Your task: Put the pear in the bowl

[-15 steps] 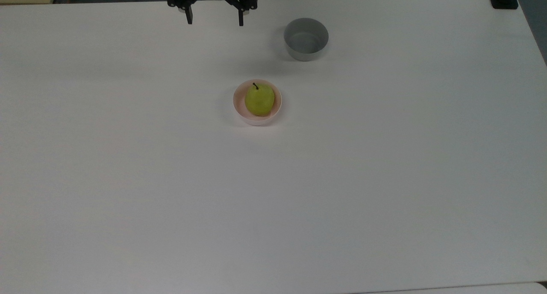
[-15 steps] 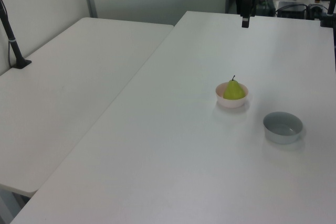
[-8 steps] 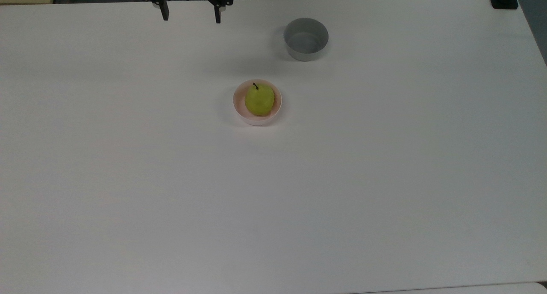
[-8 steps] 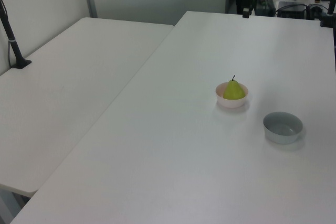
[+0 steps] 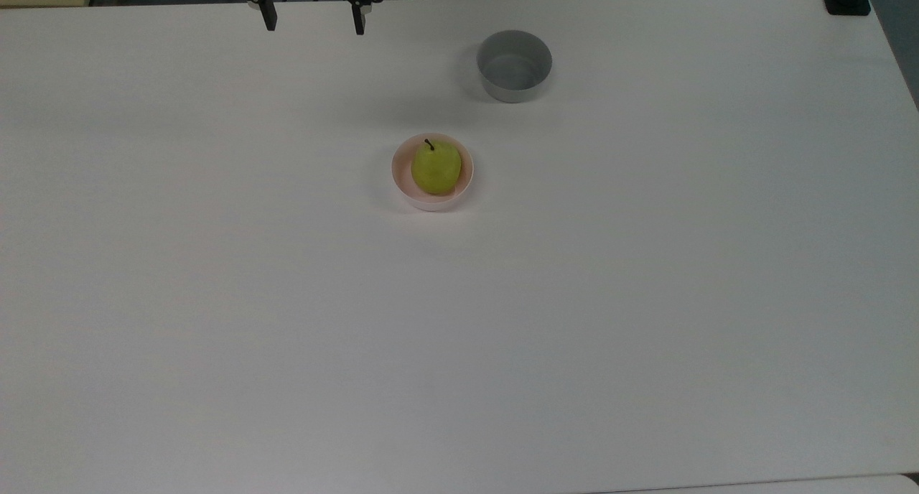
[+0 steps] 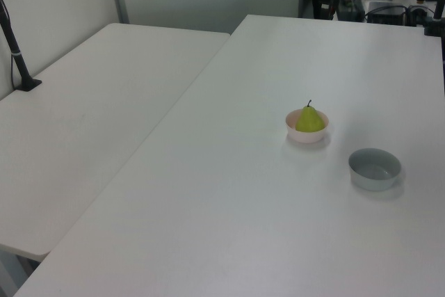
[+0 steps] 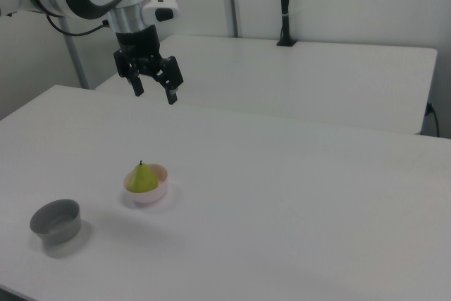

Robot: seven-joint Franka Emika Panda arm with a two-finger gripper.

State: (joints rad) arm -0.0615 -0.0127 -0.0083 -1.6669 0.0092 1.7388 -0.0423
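The yellow-green pear [image 5: 436, 166] [image 6: 310, 119] [image 7: 143, 177] sits upright inside the pale pink bowl [image 5: 400, 184] [image 6: 306, 136] [image 7: 156, 192], its dark stem pointing up. My gripper [image 5: 313, 26] [image 7: 155, 92] hangs open and empty high above the table, well away from the bowl, at the top view's upper edge and to the left of the bowl. In the right view it is above and behind the bowl, fingers spread wide.
A grey bowl [image 5: 514, 65] [image 6: 375, 168] [image 7: 56, 223] stands empty on the white table [image 5: 646, 300], up and to the right of the pink bowl in the top view. A second white table [image 6: 83, 116] adjoins in the left view. A black post [image 6: 15, 50] stands there.
The open gripper has risen and drawn back toward the top view's upper left, away from the bowl. Pear and both bowls have stayed put.
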